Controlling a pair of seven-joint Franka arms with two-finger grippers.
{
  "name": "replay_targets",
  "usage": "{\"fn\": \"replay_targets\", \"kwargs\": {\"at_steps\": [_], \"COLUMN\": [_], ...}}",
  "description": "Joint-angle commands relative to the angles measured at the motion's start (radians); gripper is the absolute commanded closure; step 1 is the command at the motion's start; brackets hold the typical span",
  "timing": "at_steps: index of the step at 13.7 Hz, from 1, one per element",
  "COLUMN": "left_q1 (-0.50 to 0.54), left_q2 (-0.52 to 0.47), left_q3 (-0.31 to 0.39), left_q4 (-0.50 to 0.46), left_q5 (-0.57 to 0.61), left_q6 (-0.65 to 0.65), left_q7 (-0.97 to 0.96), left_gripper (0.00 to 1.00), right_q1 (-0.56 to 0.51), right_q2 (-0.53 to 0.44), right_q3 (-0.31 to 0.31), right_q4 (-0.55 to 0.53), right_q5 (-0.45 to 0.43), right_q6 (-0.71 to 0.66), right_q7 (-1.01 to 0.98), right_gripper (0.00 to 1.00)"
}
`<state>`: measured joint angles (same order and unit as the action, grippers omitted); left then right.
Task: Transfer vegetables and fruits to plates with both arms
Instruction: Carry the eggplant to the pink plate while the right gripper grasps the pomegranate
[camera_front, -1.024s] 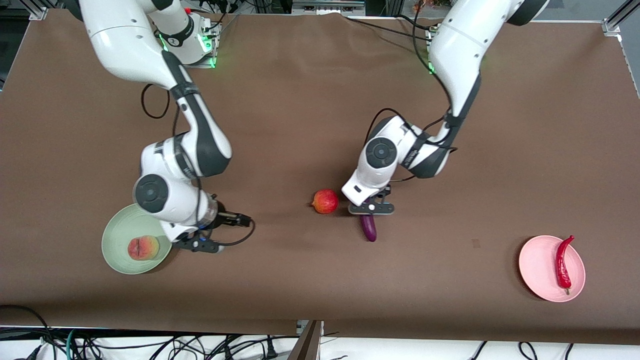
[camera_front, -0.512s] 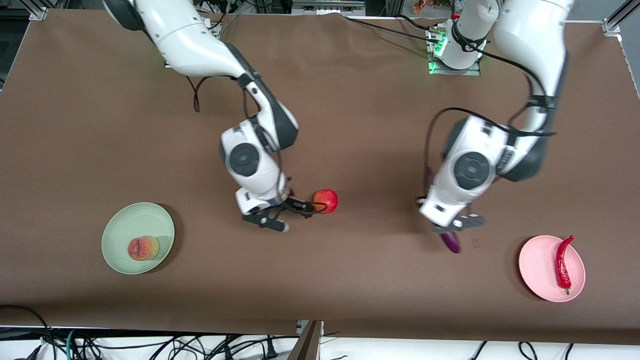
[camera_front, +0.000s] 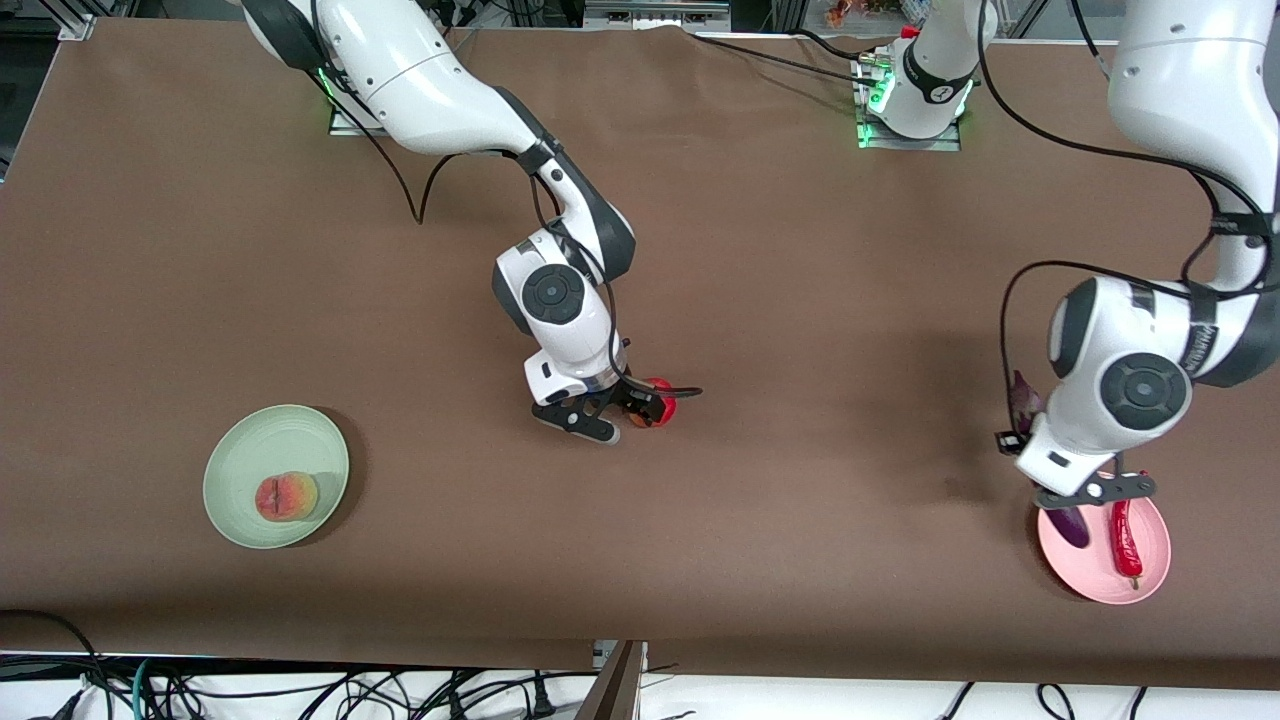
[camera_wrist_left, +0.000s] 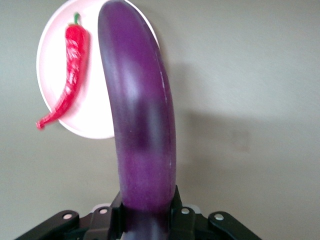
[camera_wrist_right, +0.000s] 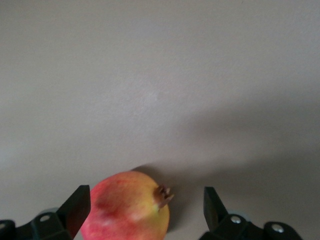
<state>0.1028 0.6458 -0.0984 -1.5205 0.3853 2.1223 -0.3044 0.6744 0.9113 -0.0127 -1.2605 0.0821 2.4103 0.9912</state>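
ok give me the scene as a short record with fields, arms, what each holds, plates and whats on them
left gripper: over the pink plate, shut on the eggplant
right gripper: open, fingers just above the pomegranate, which rests on the table
pink plate: toward the left arm's end, holds the red chili pepper
green plate: toward the right arm's end, holds the peach
left to move: pomegranate not yet on a plate; eggplant not yet released

2 plates (camera_front: 276, 440) (camera_front: 1100, 580), 2 veg (camera_front: 1068, 524) (camera_front: 1124, 535), 2 fruits (camera_front: 286, 496) (camera_wrist_right: 127, 207), 2 arms (camera_front: 450, 95) (camera_front: 1190, 110).
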Motion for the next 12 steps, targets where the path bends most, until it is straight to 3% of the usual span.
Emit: {"fn": "replay_targets", "kwargs": {"at_steps": [1,5,12], "left_q1": [0.069,0.156,0.184], "left_q2": [0.086,0.15,0.202], "left_q3": [-0.015,-0.015,-0.015], "left_q4": [0.056,0.066,0.091], "left_q5": [0.032,0.026,0.021], "left_q6": [0.106,0.287,0.36], "left_q7": [0.105,0.234,0.265], "left_gripper": [0.78,0.77,0.75], "right_q1": [0.017,0.05,0.076], "right_q2": [-0.006,-0.002,0.041], "right_q3": [-0.013,-0.013,-0.027], "right_q4": [0.004,0.003,0.003], "right_q5": [-0.016,-0.018,-0.068], "right_q6": [0.004,0.041,0.079], "right_q7": [0.037,0.066,0.099], "right_gripper": [0.0,0.0,0.0]}}
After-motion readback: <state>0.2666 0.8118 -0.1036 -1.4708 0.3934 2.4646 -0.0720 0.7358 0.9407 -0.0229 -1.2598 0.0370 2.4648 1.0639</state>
